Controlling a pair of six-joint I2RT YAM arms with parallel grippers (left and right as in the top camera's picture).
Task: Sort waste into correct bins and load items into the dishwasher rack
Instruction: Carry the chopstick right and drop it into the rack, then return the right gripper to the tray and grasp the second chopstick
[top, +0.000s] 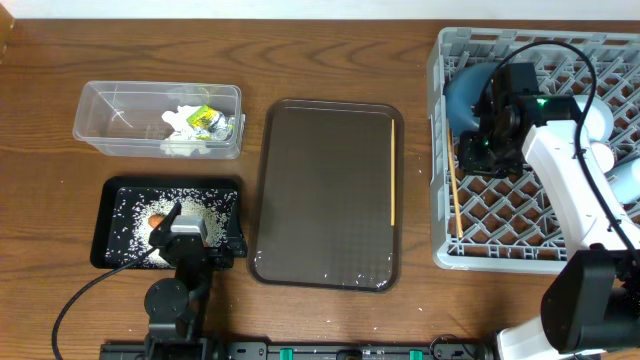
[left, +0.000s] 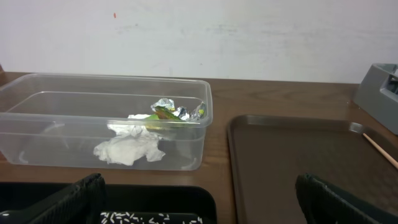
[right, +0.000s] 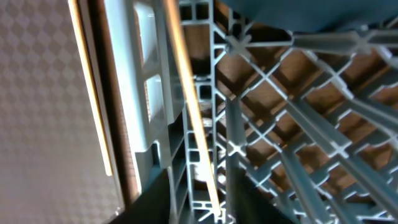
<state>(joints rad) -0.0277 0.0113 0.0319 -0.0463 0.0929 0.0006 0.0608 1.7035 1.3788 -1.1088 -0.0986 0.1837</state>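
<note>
R fingers (right: 152, 208) stand parted, gripping nothing, over the chopstick (top: 456, 200) at the rack's (top: 440, 120) L wall; 2nd chopstick (top: 392, 170) lies just L on brown tray's (top: 325, 190) R edge, long axis front-to-back, R arm nearer; L fingers (left: 74, 199) wide open.

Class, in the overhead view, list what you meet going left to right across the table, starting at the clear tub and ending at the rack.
clear tub → brown serving tray → chopstick at that tray's right edge → grey dishwasher rack. The black tray is left out: it spans the same stretch as the tub.
</note>
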